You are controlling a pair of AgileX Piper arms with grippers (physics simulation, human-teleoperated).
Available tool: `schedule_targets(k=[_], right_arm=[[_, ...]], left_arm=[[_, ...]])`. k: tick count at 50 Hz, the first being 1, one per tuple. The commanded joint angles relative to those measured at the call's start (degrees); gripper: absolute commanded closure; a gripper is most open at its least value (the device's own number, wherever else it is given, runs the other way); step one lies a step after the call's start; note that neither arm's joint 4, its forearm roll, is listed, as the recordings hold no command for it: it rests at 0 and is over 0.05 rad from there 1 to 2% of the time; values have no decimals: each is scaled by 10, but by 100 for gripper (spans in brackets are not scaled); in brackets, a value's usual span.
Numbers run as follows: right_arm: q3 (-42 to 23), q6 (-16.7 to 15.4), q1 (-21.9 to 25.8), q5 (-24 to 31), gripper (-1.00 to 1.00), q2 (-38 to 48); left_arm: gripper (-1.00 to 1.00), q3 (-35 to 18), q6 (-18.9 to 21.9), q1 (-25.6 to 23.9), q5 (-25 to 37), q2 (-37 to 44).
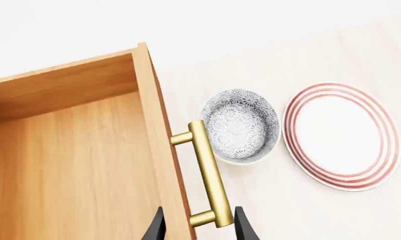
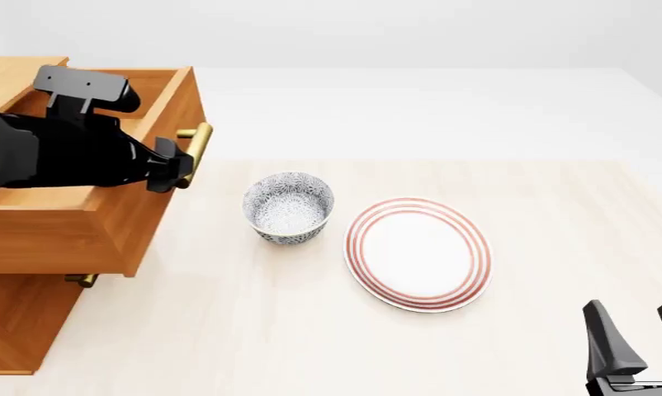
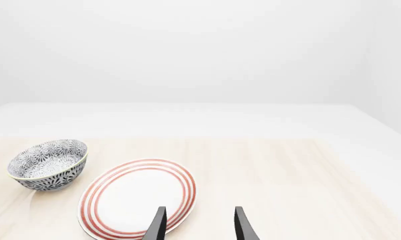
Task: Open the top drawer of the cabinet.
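Left gripper [image 1: 199, 227] sat right at the brass handle [image 1: 207, 172] of the top drawer [image 2: 83, 223], its two fingers straddling the near end of the bar; whether they actually pinched it could not be told from these views. That drawer stood pulled well out of the cabinet [image 2: 17, 318] at the far left of the tabletop [image 2: 254, 330], its bare wooden inside showing, so the job looked nearly or fully done. Right gripper [image 2: 643, 346] waited at the near right corner, fingers spread and holding nothing. A patterned bowl [image 2: 289, 206] sat just right of the drawer front, with a red-ringed plate [image 2: 419, 253] beside it. The drawer looked like a stiff, fairly heavy wooden box that should slide straight out. The smooth metal bar seemed the only sensible hold, though slippery; a grip near its middle would probably pull more evenly.
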Motion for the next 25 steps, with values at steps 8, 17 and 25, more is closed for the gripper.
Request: schedule_targets(k=[8, 17, 25], right_arm=[[0, 0, 0, 0, -100, 0], [0, 0, 0, 0, -100, 0], [0, 0, 0, 0, -100, 0]], left_arm=[[-100, -14, 21, -35, -1, 13], [-100, -17, 24, -34, 4, 1], [-100, -29, 27, -42, 15, -4]])
